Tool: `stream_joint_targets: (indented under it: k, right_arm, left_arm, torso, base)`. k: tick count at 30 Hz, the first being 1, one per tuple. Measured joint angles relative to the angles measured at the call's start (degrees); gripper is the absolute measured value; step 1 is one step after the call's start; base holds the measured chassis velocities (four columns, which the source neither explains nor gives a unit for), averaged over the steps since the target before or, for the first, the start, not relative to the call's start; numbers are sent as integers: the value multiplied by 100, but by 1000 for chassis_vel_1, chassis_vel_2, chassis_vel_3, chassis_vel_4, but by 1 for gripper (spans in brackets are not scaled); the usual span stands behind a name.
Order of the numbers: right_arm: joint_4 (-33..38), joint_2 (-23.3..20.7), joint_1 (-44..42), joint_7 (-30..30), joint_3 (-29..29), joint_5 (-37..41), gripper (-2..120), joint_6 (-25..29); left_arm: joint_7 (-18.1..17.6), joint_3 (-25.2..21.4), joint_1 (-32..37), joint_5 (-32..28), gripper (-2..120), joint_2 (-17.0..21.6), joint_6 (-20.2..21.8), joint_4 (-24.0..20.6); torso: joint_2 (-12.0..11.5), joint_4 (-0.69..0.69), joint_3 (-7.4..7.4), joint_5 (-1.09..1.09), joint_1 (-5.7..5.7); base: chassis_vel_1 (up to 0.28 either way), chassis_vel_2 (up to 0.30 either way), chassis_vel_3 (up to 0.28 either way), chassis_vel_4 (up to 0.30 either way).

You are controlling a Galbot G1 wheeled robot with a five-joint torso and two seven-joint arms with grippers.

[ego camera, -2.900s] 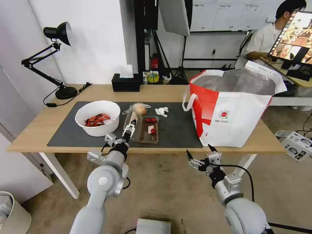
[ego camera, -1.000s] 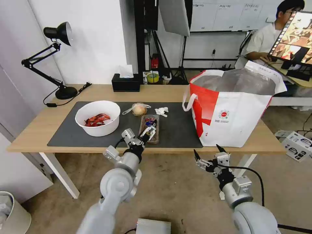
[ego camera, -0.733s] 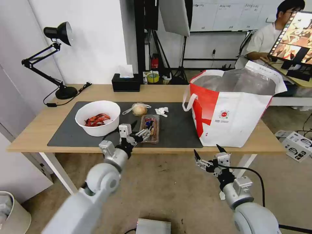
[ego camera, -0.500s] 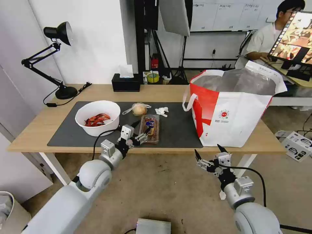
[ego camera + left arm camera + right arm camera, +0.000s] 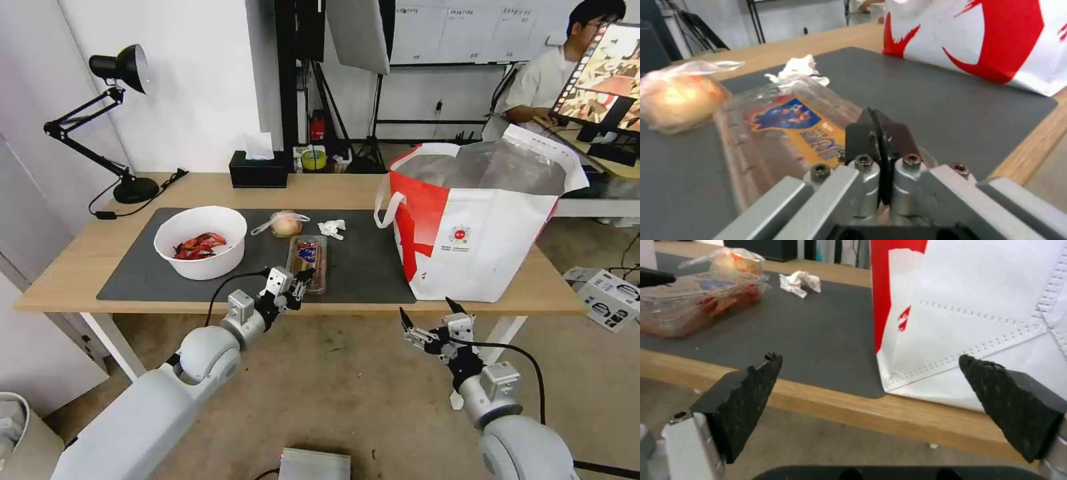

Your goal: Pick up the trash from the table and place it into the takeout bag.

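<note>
On the table [image 5: 67,273], a white bowl [image 5: 200,241] of red shells stands on the dark mat [image 5: 363,267]. Right of it lies the clear clamshell tray [image 5: 307,260] [image 5: 786,123], lid down, with a blue label on top. Behind it are the small bag with a beige lump [image 5: 285,224] [image 5: 675,96] and the crumpled tissue [image 5: 332,229] [image 5: 799,282]. The takeout bag [image 5: 480,227] [image 5: 978,300] stands open at the right. My left gripper [image 5: 305,275] [image 5: 880,123] is shut, with its tips over the tray's near end. My right gripper [image 5: 430,320] [image 5: 871,361] hangs open just in front of the table's front edge.
A black tissue box [image 5: 258,170] and a black desk lamp [image 5: 123,120] stand along the table's back. A white bin [image 5: 20,433] sits on the floor at the lower left. Bare mat lies between the tray and the takeout bag.
The tray's lid has been folded shut, so the blue label now faces up. My left gripper has come to the tray's near end as its arm swung low. The right arm has hardly moved.
</note>
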Motion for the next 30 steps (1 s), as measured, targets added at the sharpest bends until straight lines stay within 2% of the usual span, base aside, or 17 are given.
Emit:
stream_joint_targets:
  k: [7,21,24,27,28,30]
  right_arm:
    - [-30,31,13,2,58,4,100,-2]
    - [-140,-22,233,7,41,200,100,-70]
    - [-138,-113,364,11,30,650,100,-169]
    - [-45,-254,528,38,24,1810,100,-347]
    - [-45,-254,528,38,24,1810,100,-347]
    - [55,-364,678,151,22,2879,100,-508]
  left_arm:
    - [-34,349,-387,-2,0,-36,-35,264]
    - [-107,335,-427,-34,0,-23,-50,419]
    - [-130,331,-427,-34,0,-16,-50,430]
    - [-144,358,-435,-35,0,-14,-51,448]
    - [-144,358,-435,-35,0,-14,-51,448]
    - [-156,389,-451,-40,0,-17,-52,470]
  torso:
    - [0,-1,0,0,0]
    - [0,0,0,0,0]
    - [0,0,0,0,0]
    - [0,0,0,0,0]
    - [0,0,0,0,0]
    - [0,0,0,0,0]
  base:
    - [0,0,0,0]
    - [0,0,0,0]
    - [0,0,0,0]
    - [0,0,0,0]
    - [0,0,0,0]
    - [0,0,0,0]
